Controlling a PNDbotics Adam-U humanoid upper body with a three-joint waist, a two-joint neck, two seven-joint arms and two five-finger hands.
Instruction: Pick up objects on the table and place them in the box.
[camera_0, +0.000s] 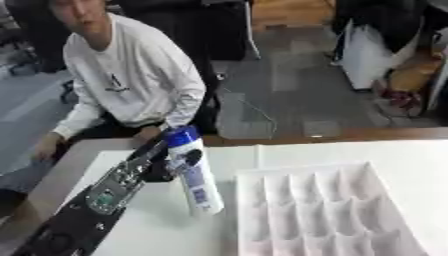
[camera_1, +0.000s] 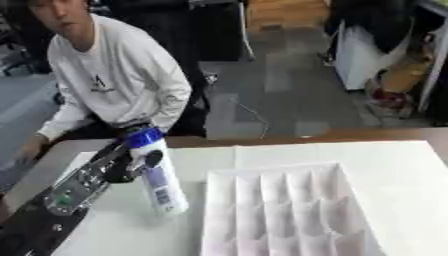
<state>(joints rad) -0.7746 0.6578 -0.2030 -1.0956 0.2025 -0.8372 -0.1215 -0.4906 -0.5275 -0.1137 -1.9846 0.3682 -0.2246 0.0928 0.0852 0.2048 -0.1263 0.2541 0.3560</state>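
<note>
White with a blue cap, the bottle (camera_0: 194, 175) is held tilted, cap leaning away toward the far-left, just left of the box (camera_0: 324, 210), its base toward the bench (camera_0: 411, 155). The left hand (camera_0: 166, 162) reaches in from the lower left, fingers curled round the bottle's upper part below the cap. The white box has rows of compartments.

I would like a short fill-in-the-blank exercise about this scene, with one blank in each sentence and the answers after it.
1. The left hand holds a white bottle with a ____ cap.
2. The white box with many compartments lies to the ____ of the bottle.
3. The compartments of the box hold ____.
4. The robot's ____ hand shows in neither view.

Answers: blue; right; nothing; right
</note>
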